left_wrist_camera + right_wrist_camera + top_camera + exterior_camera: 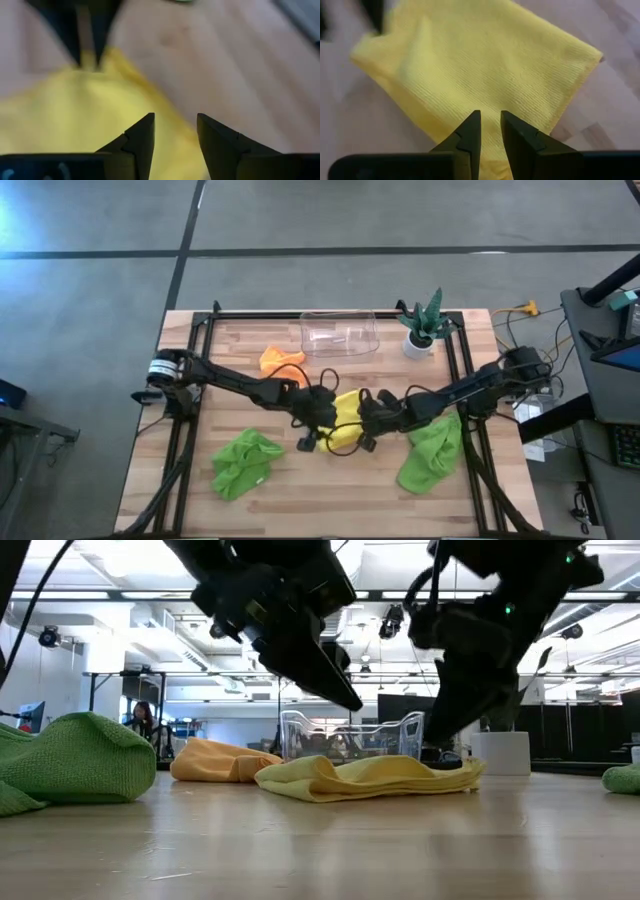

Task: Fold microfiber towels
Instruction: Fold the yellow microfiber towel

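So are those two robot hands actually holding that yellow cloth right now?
No. Only the right hand seems to be pinching the yellow cloth; the left hand hangs just above it with a gap between its fingers and nothing pinched.

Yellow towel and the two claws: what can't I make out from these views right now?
- Yellow towel, high view: its left and right sides are covered by the left claw and right claw, so its fold state is unclear.
- Left wrist view: towel blurred, edges cut off.
- Low view: claws in sight above the towel; contact unclear.
- Right wrist view: near towel edge hidden behind the fingers.

front edge: bare wood | rear: clear bin [339, 334], plant [424, 323]
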Robot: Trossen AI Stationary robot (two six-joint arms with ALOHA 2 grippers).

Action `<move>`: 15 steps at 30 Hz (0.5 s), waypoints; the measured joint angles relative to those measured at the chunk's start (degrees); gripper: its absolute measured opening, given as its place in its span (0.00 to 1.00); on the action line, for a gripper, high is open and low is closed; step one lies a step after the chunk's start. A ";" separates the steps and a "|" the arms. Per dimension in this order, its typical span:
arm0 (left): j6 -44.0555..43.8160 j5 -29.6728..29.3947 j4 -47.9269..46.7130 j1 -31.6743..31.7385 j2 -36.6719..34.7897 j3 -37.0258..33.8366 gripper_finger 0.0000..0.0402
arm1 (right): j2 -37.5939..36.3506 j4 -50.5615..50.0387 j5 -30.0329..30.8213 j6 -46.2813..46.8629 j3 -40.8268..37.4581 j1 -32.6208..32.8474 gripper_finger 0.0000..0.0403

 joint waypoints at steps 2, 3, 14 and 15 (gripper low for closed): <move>4.97 -1.76 -0.01 1.16 -0.48 0.02 0.33 | -0.57 0.39 0.10 2.60 -0.06 1.04 0.17; 7.08 -1.86 -0.20 1.89 -0.50 0.02 0.33 | -0.59 0.41 0.08 3.91 -0.12 1.71 0.17; 17.87 -2.09 -0.84 11.08 4.48 -0.02 0.33 | 4.04 1.27 7.39 17.02 -0.19 5.60 0.17; 18.03 -1.76 -1.29 11.52 5.06 -0.04 0.33 | 4.56 1.19 7.40 17.02 -0.21 5.42 0.17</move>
